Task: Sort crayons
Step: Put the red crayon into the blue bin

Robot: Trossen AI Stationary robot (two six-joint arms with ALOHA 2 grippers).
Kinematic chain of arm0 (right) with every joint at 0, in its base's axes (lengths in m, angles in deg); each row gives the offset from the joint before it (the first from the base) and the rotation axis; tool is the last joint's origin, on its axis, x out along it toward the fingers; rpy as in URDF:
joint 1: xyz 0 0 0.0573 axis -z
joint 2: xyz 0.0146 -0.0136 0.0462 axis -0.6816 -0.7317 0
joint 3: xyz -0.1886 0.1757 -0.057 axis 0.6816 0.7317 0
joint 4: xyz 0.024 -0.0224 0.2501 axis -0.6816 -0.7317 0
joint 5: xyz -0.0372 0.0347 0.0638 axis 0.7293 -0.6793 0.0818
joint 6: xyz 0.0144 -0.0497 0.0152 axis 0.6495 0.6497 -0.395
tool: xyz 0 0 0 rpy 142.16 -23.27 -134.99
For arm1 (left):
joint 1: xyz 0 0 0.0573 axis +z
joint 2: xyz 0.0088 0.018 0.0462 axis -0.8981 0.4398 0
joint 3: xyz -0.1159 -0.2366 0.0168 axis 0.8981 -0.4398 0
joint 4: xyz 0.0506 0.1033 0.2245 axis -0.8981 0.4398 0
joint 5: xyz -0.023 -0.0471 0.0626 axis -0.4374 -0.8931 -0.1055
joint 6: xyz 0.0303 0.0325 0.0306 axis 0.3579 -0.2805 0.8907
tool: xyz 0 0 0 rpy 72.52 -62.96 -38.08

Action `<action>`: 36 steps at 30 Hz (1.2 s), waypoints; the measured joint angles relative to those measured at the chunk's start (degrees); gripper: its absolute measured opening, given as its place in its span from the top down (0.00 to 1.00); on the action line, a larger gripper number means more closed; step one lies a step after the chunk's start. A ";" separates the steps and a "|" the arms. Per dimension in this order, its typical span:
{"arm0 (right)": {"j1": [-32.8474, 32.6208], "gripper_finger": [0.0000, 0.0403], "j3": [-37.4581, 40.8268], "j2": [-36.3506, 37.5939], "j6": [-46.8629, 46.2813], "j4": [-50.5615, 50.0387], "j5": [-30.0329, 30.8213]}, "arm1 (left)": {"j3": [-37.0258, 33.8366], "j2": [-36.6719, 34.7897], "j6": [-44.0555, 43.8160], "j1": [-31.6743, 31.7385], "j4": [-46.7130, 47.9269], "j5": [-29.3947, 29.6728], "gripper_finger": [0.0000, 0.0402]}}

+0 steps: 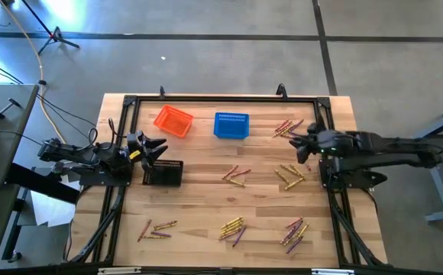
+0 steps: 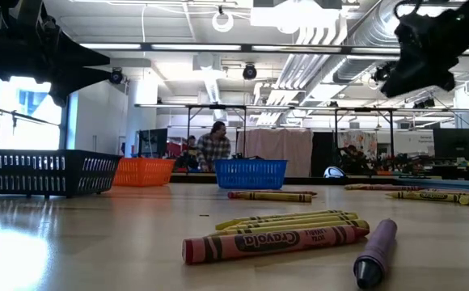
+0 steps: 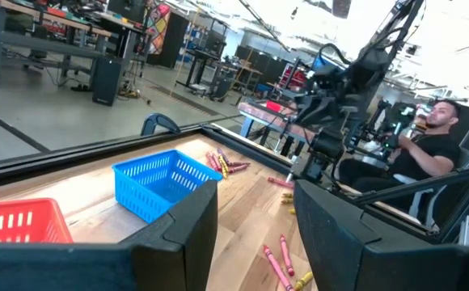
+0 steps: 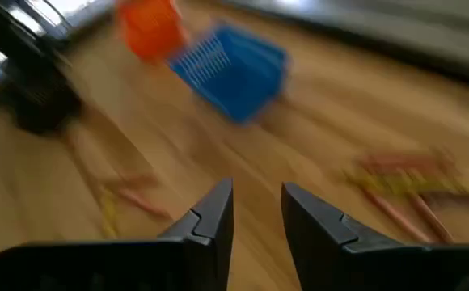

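Red, yellow and purple crayons lie flat on the wooden table in loose groups: far right (image 1: 286, 127), right (image 1: 290, 175), middle (image 1: 235, 174), near middle (image 1: 233, 228), near right (image 1: 294, 233), near left (image 1: 155, 228). My right gripper (image 1: 296, 145) hangs above the table's right side between the two right-hand groups, tipped downward, open and holding nothing (image 4: 257, 198). My left gripper (image 1: 154, 147) waits level at the left edge just behind the black basket (image 1: 163, 173), open and holding nothing (image 3: 255, 194).
An orange basket (image 1: 173, 121) and a blue basket (image 1: 231, 125) stand at the far side. A black frame (image 1: 221, 99) borders the table. In the low view, a red crayon (image 2: 275, 241) and a purple one (image 2: 376, 252) lie close by. People sit in the room beyond.
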 joint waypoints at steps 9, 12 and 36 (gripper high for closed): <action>9.21 0.80 -12.06 -22.91 -4.37 -24.91 -14.74 | 0.00 0.00 0.00 0.01 0.00 -0.02 0.62; 10.91 0.80 -12.06 -27.23 -1.88 -24.88 -19.35 | -0.01 0.01 0.00 0.00 0.00 0.00 0.62; 21.23 0.66 -11.89 -42.89 3.38 -25.32 -18.30 | -0.01 0.00 0.00 -0.01 0.00 0.00 0.62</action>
